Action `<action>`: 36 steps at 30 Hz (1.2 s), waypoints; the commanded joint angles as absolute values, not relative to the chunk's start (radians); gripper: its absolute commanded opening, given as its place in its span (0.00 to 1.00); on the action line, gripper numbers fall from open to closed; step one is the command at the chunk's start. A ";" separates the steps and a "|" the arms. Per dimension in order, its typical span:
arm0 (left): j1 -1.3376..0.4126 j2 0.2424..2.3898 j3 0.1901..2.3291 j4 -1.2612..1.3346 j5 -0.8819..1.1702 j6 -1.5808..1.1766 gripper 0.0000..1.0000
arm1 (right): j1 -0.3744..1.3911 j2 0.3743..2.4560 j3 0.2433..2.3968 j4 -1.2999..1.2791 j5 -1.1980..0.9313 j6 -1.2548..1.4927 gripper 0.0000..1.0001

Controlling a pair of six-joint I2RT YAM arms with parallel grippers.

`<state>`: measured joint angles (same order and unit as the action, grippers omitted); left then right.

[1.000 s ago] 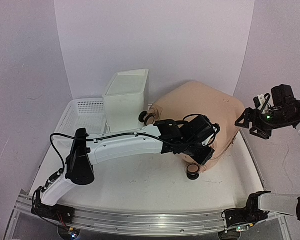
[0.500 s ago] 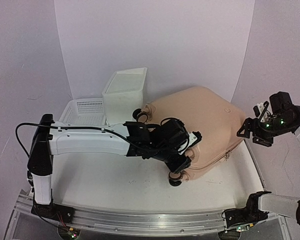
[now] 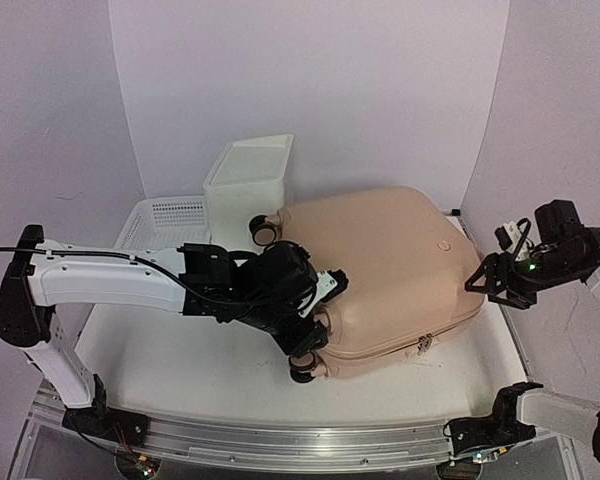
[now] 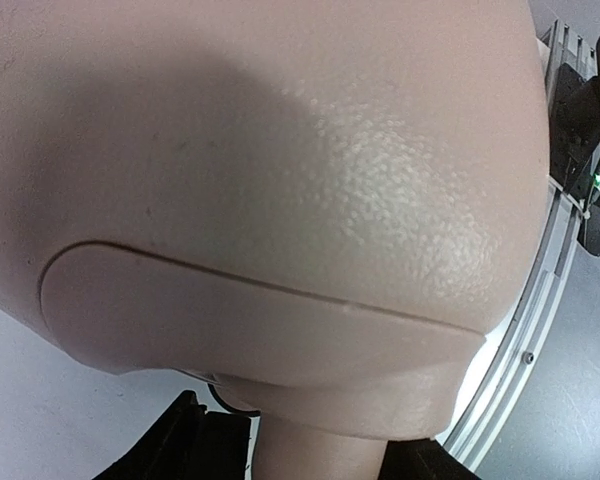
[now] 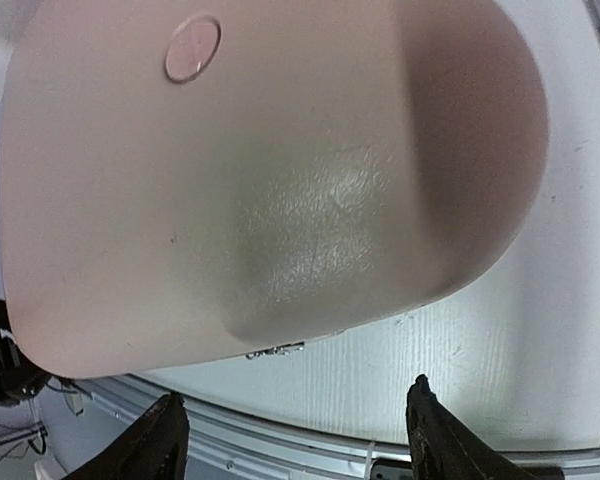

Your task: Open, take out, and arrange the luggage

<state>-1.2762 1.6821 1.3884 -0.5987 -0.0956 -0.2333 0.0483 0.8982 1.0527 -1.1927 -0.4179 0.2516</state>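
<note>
The peach-pink luggage (image 3: pixel 390 265) lies flat across the middle of the table, with one caster (image 3: pixel 263 230) at its far-left corner and another (image 3: pixel 302 372) at its near-left corner. My left gripper (image 3: pixel 315 335) is at that near-left corner. In the left wrist view the shell (image 4: pixel 280 180) fills the frame, and my left gripper (image 4: pixel 310 455) is shut on the peach caster post. My right gripper (image 3: pixel 488 283) hovers open just off the luggage's right edge. In the right wrist view it (image 5: pixel 295 440) holds nothing, and the zipper pull (image 5: pixel 275 350) shows under the shell (image 5: pixel 260 180).
A white plastic drawer box (image 3: pixel 248 190) stands behind the luggage's left end. A white mesh basket (image 3: pixel 165 222) sits left of it. An aluminium rail (image 3: pixel 280 442) runs along the table's (image 3: pixel 180 365) near edge. Purple walls close in the back and both sides.
The luggage has turned on the table and has slid left and nearer, drawn by my left gripper as that arm pulled back. My right gripper has dropped slightly towards the luggage's right edge.
</note>
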 commanded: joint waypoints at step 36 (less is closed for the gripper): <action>-1.163 1.785 1.582 -0.607 -0.103 -0.384 0.06 | 0.675 0.718 0.751 -0.748 0.416 0.564 0.75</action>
<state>-1.2362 1.7008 1.4292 -0.6617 -0.0372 -0.2661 0.6750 0.6491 0.5663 -0.6575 0.2779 0.5907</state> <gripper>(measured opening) 0.543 0.680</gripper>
